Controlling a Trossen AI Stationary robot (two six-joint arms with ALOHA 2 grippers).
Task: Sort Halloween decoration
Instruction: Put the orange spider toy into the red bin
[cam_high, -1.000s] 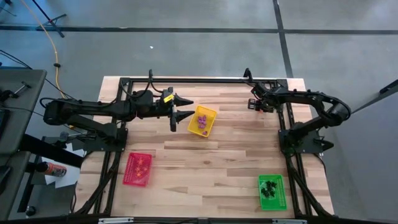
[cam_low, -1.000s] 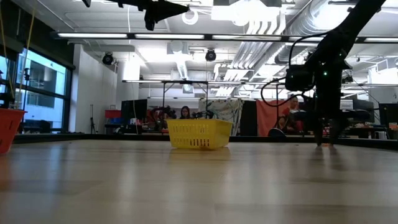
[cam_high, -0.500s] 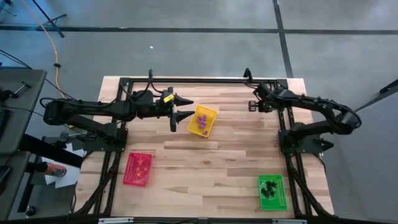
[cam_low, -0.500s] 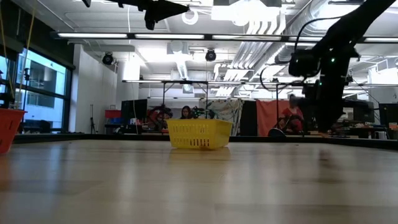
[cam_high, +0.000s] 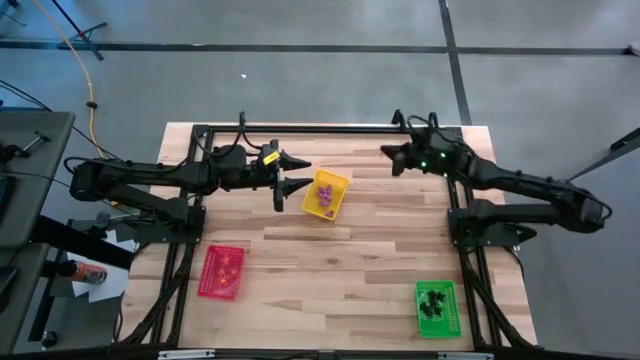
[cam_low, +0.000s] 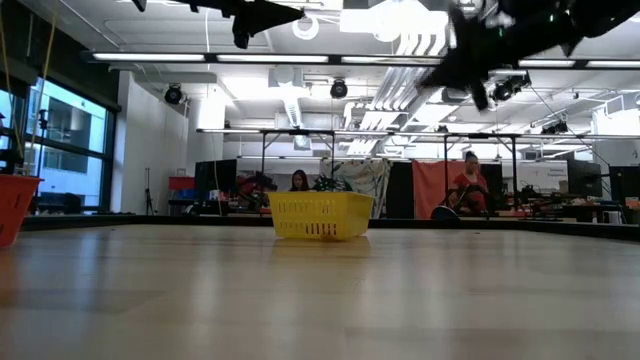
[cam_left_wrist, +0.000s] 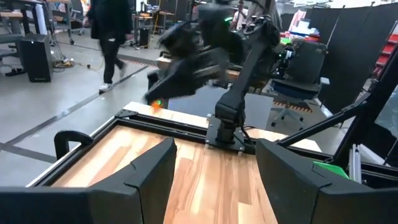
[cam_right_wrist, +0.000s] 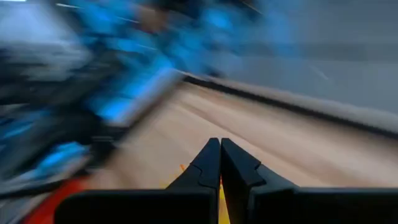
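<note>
My right gripper (cam_high: 392, 160) hangs high over the table's far right part, shut, pointing almost level toward the table's left. The left wrist view shows a tiny orange trinket (cam_left_wrist: 155, 104) at its tip. The right wrist view is blurred; there the fingers (cam_right_wrist: 220, 144) are together. My left gripper (cam_high: 285, 175) waits open and level, high up just left of the yellow tray (cam_high: 326, 193), which holds purple trinkets (cam_high: 326, 199). The red tray (cam_high: 221, 271) holds orange trinkets, the green tray (cam_high: 436, 307) black ones. My right gripper pinches the tiny orange trinket (cam_left_wrist: 155, 104) between its two fingertips. The fingers lie nearly level and point toward the table's left. The trinket is lifted well clear of the table. Blur hides which part of it the fingers have.
A black frame (cam_high: 330, 128) runs along the table's far edge and down both sides by the arm bases. Bare wood (cam_high: 340, 260) lies between the three trays. People (cam_low: 470, 185) and benches show in the room beyond the table.
My right gripper has shut at the table's far right corner while pointing down. It has then risen high, tipped up to nearly level and swung toward the table's left. My left gripper has kept still.
</note>
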